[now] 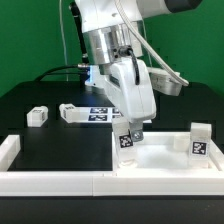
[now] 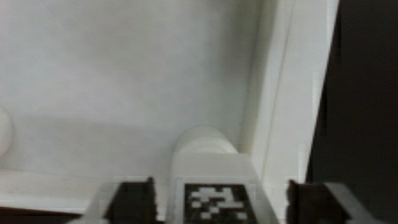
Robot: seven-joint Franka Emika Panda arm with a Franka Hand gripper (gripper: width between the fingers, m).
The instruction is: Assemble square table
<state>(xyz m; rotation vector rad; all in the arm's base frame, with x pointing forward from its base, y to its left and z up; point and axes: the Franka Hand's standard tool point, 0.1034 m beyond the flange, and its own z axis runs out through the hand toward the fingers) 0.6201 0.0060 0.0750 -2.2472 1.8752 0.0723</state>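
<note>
The square table's white slab (image 1: 165, 160) lies rim-up at the front of the exterior view's right. One short white leg (image 1: 129, 141) stands upright in its near-left corner, beside the raised rim (image 2: 285, 90). My gripper (image 1: 130, 130) hangs over that leg and straddles it. In the wrist view the tagged leg (image 2: 214, 190) sits between the two dark fingers (image 2: 132, 203), with a gap on each side, so the jaws are open. A second leg (image 1: 198, 141) stands on the slab's right side. Two more legs (image 1: 38, 116) (image 1: 70, 112) lie on the black table.
The marker board (image 1: 100, 113) lies flat behind the gripper, partly hidden by the arm. A long low white border rail (image 1: 50, 182) runs along the front and turns up at the exterior view's left. Cables hang behind the arm.
</note>
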